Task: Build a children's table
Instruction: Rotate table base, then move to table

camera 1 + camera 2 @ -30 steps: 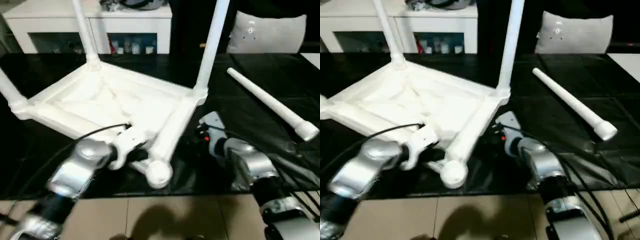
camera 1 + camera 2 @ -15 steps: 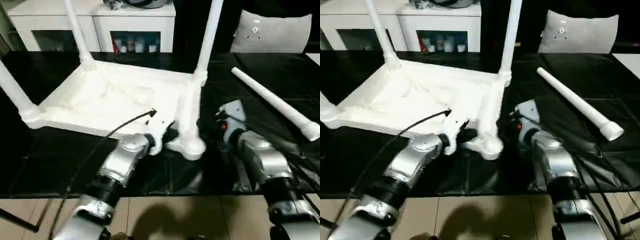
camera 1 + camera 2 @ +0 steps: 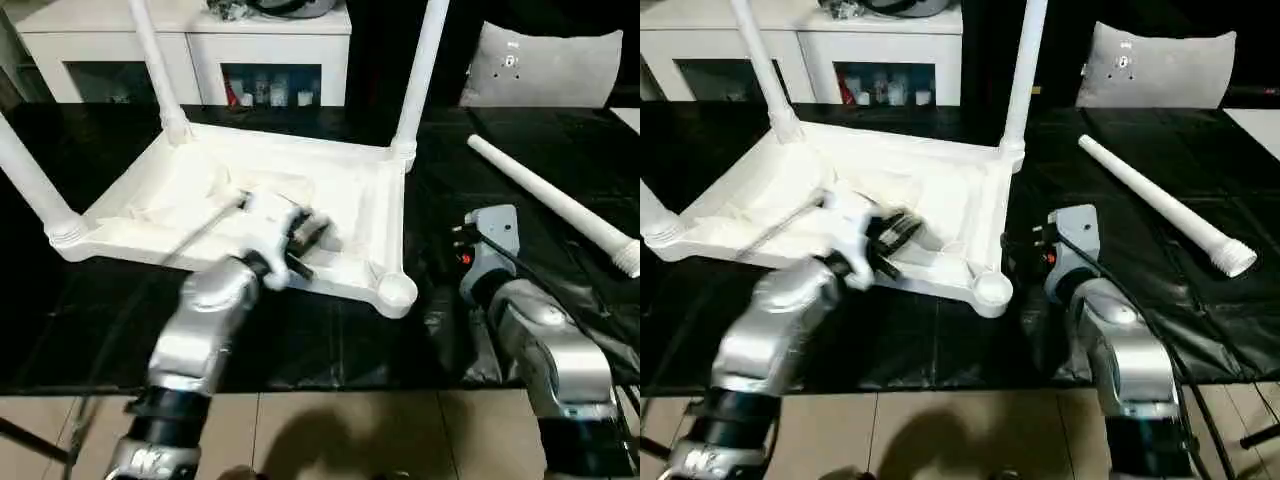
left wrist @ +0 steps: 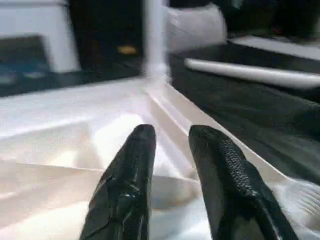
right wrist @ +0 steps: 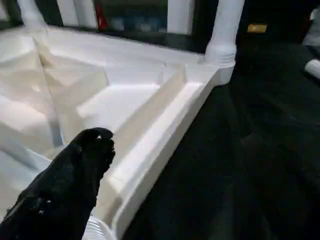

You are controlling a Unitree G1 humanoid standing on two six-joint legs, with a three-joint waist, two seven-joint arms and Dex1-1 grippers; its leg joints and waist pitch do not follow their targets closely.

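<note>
Your children's table (image 3: 300,190) lies upside down, white, ribbed underside up — three legs screwed in and standing upright. Its near corner socket (image 3: 396,291) is empty. The fourth leg (image 3: 553,203) lies loose — beyond your right gripper (image 3: 486,232).

The left end effector (image 4: 170,150) reached forward, fingers slightly parted and holding nothing; the right end effector (image 3: 480,262) was stretched forward alongside.

Home: glass-door cabinet (image 3: 190,50), cushion (image 3: 545,65)
</note>
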